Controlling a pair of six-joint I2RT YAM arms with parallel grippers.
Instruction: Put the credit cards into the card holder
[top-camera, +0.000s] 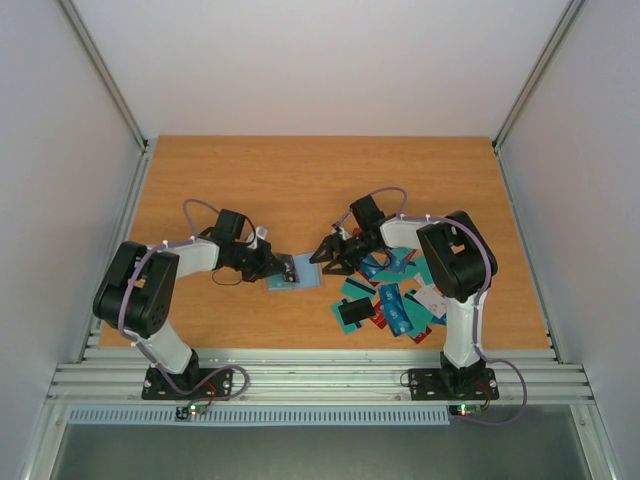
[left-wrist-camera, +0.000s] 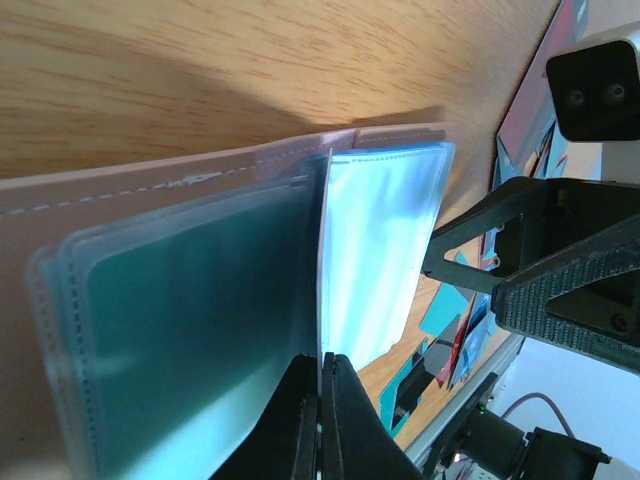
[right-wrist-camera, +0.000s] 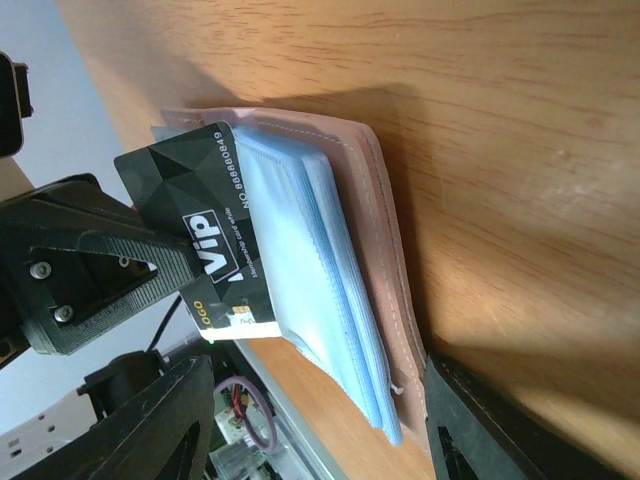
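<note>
L fingers (left-wrist-camera: 320, 400) clenched black VIP card at card holder (left-wrist-camera: 190, 300); R fingers (top-camera: 328, 262) hung released, empty, at its 3 o'clock, credit cards (top-camera: 390, 298) beyond on bench (top-camera: 300, 180).

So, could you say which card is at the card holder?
The black VIP card, against the card holder; the other cards lie piled by the right arm.
</note>
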